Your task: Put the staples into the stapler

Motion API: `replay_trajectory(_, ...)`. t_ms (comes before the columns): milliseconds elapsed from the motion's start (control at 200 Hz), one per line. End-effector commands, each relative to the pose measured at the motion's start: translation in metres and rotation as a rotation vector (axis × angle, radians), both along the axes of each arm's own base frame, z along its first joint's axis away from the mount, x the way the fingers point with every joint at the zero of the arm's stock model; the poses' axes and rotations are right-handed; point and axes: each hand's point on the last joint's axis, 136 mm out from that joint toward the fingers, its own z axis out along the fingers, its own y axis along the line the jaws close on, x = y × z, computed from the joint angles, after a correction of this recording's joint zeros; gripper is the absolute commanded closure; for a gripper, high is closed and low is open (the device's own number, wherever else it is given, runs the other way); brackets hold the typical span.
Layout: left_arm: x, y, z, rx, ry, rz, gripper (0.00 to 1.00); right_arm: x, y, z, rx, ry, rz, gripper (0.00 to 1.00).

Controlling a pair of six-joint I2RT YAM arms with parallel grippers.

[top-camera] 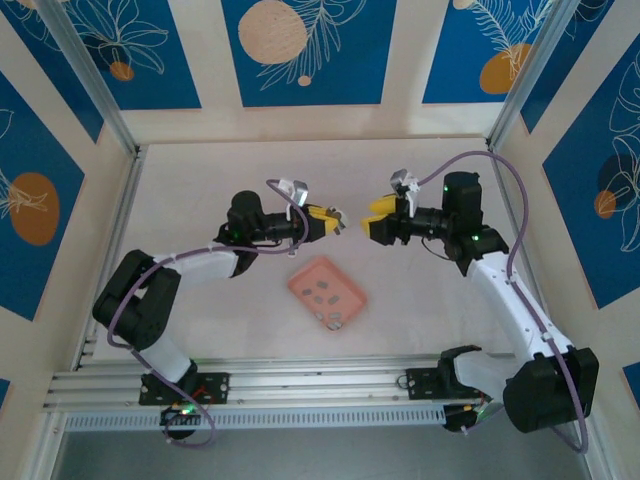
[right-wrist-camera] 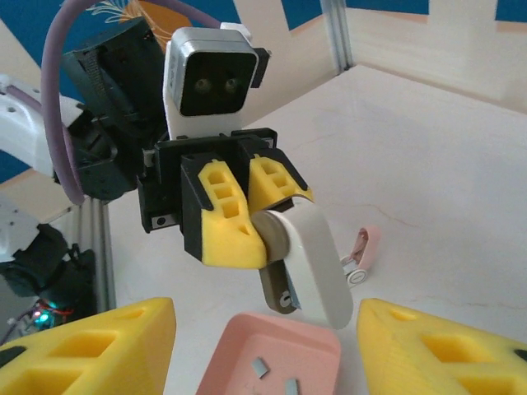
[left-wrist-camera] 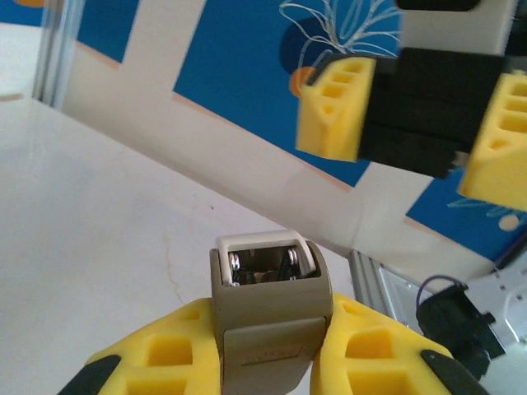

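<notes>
A small stapler point(left-wrist-camera: 268, 317), beige body with a white top, is pinched between my left gripper's point(left-wrist-camera: 268, 362) yellow fingers, its open end showing bright metal inside. In the right wrist view the same stapler point(right-wrist-camera: 309, 263) hangs from the left gripper point(right-wrist-camera: 263, 218) above the pink tray point(right-wrist-camera: 317, 341). Several short grey staples point(right-wrist-camera: 260, 367) lie loose in that tray. My right gripper point(right-wrist-camera: 263, 354) stands open just short of the stapler, with nothing between its fingers. From above, the left gripper point(top-camera: 335, 222) and right gripper point(top-camera: 375, 213) face each other over the tray point(top-camera: 345, 305).
A pinkish-white capsule-like piece point(right-wrist-camera: 362, 251) lies on the white table beyond the tray. Blue patterned walls and aluminium posts point(top-camera: 95, 85) close in the table on three sides. A rail point(top-camera: 300, 385) runs along the near edge by the arm bases.
</notes>
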Motion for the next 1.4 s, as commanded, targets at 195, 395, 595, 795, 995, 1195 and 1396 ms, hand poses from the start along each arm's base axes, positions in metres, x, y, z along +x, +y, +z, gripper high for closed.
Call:
replay_trajectory(195, -0.047, 0.01, 0.033, -0.046, -0.374, -0.177, 1.0, -0.027, 0.007, 0.007, -0.089, -0.128, 0.239, 0.36)
replay_trajectory(395, -0.059, 0.011, 0.038, -0.084, -0.473, -0.237, 1.0, -0.041, 0.029, -0.014, -0.25, -0.309, 0.354, 0.36)
replay_trajectory(595, -0.064, 0.01, 0.043, -0.129, -0.5, -0.282, 1.0, -0.038, 0.041, -0.018, -0.262, -0.308, 0.402, 0.38)
replay_trajectory(795, -0.066, 0.01, 0.043, -0.142, -0.511, -0.299, 1.0, -0.037, 0.046, -0.011, -0.224, -0.297, 0.429, 0.4)
replay_trajectory(995, -0.067, 0.01, 0.043, -0.144, -0.518, -0.299, 1.0, -0.028, 0.042, 0.0, -0.17, -0.273, 0.399, 0.41)
replay_trajectory(1195, -0.066, 0.01, 0.044, -0.148, -0.521, -0.295, 1.0, -0.034, 0.05, -0.008, -0.18, -0.208, 0.454, 0.43)
replay_trajectory(1396, -0.065, 0.011, 0.044, -0.148, -0.513, -0.277, 1.0, -0.034, 0.052, -0.006, -0.162, -0.204, 0.463, 0.62)
